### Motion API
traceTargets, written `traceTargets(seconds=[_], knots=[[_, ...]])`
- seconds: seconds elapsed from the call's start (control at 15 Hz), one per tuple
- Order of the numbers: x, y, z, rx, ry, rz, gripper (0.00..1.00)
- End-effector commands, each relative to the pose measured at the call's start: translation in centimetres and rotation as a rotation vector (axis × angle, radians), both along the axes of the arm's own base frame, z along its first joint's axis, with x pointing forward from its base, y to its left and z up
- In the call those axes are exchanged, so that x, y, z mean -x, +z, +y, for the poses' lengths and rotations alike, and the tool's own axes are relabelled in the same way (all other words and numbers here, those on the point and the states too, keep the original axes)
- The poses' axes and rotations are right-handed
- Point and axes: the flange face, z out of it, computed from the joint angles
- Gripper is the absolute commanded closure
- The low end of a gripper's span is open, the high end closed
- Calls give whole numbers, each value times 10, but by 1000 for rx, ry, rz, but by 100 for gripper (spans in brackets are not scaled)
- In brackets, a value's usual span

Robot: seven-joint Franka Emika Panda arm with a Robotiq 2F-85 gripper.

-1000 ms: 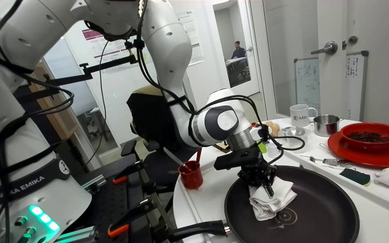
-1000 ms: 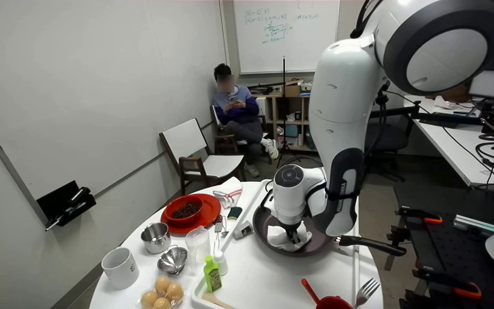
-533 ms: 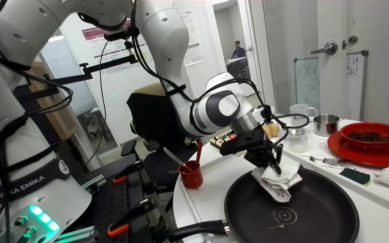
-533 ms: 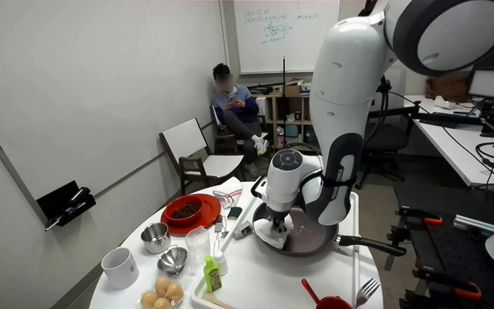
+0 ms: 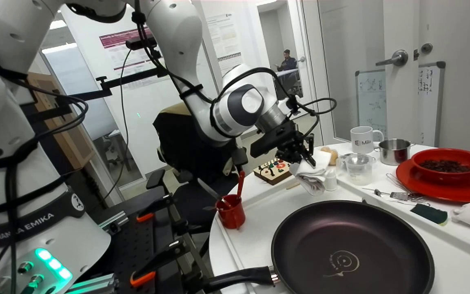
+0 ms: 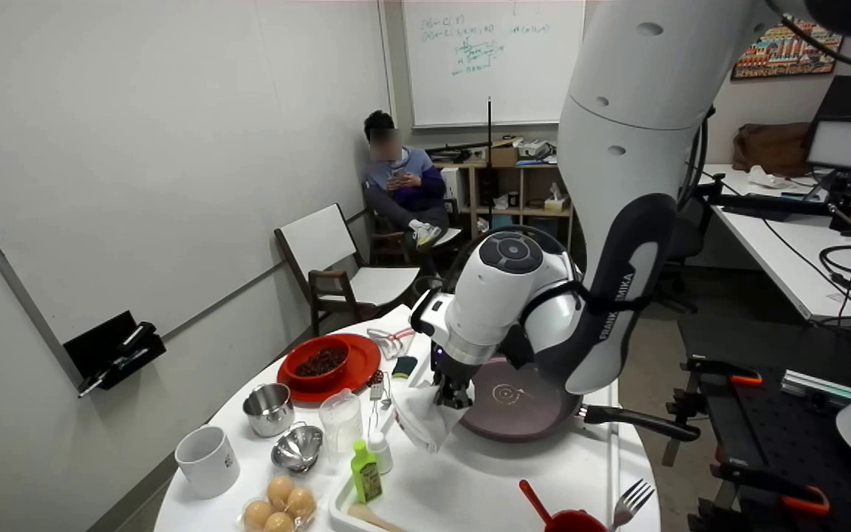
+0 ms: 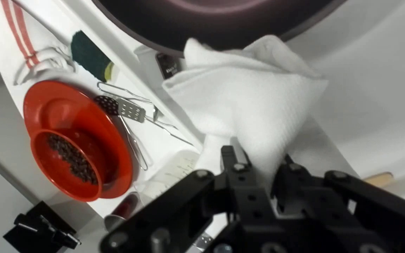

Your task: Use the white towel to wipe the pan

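The pincer (image 7: 260,161) is clamped tight on the towel (image 7: 248,98), which fans out below in loose folds. The towel hangs beside the pan (image 5: 365,232), clear of its rim; whether the lowest corner brushes the tray (image 6: 455,488) I can't make out from here. The pan sits in that tray on the bench (image 6: 254,454), its handle (image 5: 243,279) poking out over the edge. Outside the tray, a red bowl (image 5: 449,177) rests on a red plate (image 5: 463,192) near a steel pot (image 5: 395,152). Further back, a man (image 6: 414,185) sits with his legs crossed.
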Motion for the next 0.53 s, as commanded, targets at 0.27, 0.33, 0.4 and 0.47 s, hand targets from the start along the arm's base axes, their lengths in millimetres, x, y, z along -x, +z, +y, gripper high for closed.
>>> traceTargets(seconds=[0.27, 0.33, 0.4, 0.47], knots=[[31, -15, 37, -8, 17, 71, 93], [30, -22, 38, -10, 20, 81, 93], [29, -29, 39, -9, 20, 89, 93], [28, -35, 40, -6, 20, 97, 93]])
